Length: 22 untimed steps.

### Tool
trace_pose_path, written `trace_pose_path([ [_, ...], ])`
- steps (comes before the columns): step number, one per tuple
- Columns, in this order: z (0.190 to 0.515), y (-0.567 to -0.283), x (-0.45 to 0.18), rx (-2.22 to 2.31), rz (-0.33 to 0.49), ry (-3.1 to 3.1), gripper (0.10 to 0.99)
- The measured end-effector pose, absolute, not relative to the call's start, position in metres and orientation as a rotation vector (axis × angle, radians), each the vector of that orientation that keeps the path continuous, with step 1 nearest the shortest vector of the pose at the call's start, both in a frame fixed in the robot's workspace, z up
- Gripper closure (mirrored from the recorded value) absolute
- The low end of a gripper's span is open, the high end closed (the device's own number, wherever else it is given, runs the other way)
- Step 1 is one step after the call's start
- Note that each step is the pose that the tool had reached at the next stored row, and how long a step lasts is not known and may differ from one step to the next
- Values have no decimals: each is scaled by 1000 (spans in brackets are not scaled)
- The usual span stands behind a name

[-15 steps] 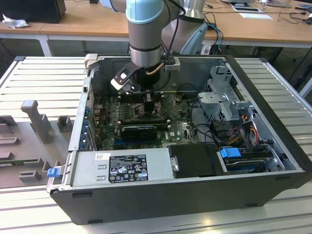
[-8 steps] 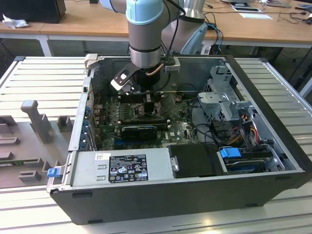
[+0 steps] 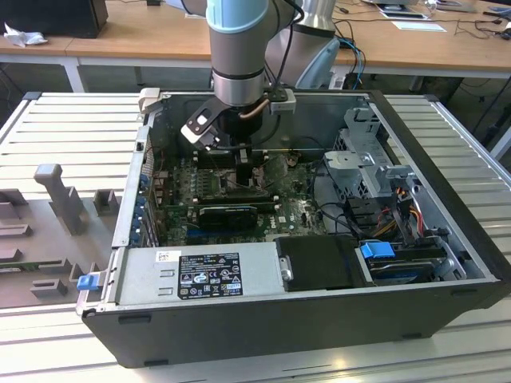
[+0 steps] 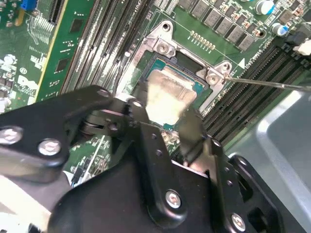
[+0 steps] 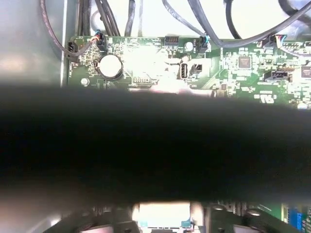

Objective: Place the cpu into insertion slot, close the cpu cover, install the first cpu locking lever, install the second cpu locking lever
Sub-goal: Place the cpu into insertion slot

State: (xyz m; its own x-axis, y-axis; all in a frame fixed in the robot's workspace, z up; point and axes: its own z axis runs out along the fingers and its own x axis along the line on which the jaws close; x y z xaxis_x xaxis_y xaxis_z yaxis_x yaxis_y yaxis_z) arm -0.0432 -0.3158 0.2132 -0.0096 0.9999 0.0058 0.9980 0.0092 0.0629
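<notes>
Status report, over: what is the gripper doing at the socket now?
Arm's gripper open over the chip. Chip at the socket, seated or not, cannot tell. Beside the socket a thin metal rod, clear of the chip.

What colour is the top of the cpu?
Pale silvery-grey; the cpu shows best in the second wrist view.

We see a pale slatted metal table (image 3: 72,120). On it, approx. centre, sits an open black computer case (image 3: 279,327), lid off. At the exterior view's left, beside the case, lies a grey moulded tray (image 3: 24,247) w/ an upright block (image 3: 64,203). Behind stands a wooden desk (image 3: 160,36) w/ a black box (image 3: 56,16) & papers (image 3: 419,25).
</notes>
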Motion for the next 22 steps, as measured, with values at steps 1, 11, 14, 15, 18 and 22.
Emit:
trace_pose_path([
  [1, 215, -316, -43, 2182, 76, 2203, 627],
  [11, 222, -316, -43, 2182, 76, 2203, 980],
  [14, 224, -316, -43, 2182, 76, 2203, 980],
  [15, 224, -316, -43, 2182, 75, 2203, 980],
  [18, 226, -316, -43, 2182, 76, 2203, 980],
  [22, 229, -316, -43, 2182, 76, 2203, 980],
])
